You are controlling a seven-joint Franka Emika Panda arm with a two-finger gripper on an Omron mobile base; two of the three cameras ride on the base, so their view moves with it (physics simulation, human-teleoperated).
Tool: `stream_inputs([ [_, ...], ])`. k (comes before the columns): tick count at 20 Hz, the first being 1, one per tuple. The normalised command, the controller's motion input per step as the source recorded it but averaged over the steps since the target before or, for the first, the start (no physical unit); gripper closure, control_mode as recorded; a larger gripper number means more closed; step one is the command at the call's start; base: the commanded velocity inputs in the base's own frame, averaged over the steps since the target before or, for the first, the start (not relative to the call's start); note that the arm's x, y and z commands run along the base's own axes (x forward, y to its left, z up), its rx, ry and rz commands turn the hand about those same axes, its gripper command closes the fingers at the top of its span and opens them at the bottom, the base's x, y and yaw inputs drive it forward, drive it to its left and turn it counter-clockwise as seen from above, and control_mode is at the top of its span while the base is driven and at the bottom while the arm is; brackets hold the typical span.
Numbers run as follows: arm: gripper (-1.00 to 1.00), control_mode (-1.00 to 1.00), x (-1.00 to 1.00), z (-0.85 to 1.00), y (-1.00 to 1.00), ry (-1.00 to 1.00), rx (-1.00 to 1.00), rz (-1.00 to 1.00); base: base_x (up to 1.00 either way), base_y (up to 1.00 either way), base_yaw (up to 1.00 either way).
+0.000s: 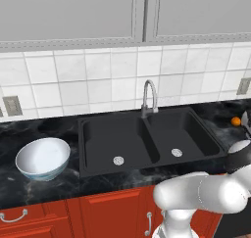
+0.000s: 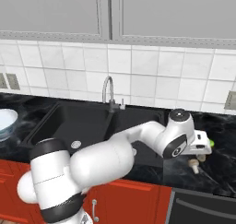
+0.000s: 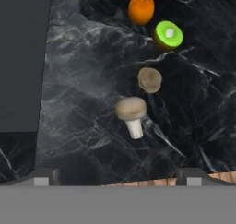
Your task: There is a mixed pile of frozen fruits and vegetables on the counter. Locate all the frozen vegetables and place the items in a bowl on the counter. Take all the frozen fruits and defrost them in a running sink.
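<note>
Jaws spread wide above the tan mushroom with pale stem (image 3: pixel 131 114) mid-frame on the black marble counter (image 3: pixel 92 103), presumably lining up a grab.

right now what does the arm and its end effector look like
The arm is glossy white, built of fat rounded segments with dark grey to black bands at the joints and a round dark cap on the wrist. The end effector has a white boxy hand and two small dark grey finger tips. No cables are visible.
</note>
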Motion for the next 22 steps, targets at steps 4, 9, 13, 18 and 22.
stream_inputs([
  [4,-1.00,-1.00,0.29,-0.14,-0.02,0.03,0.00,0.00,0.00,0.00,0.00],
  [9,-1.00,-1.00,0.29,-0.23,-0.02,0.00,0.03,0.00,0.00,0.00,0.00],
  [13,-1.00,-1.00,0.09,-0.24,-0.12,0.00,0.05,0.00,0.00,0.00,0.00],
  [18,-1.00,-1.00,0.00,-0.12,-0.20,0.01,0.02,0.00,0.00,0.00,0.00],
  [22,-1.00,-1.00,0.01,-0.15,-0.20,0.00,0.02,0.00,0.00,0.00,0.00],
])
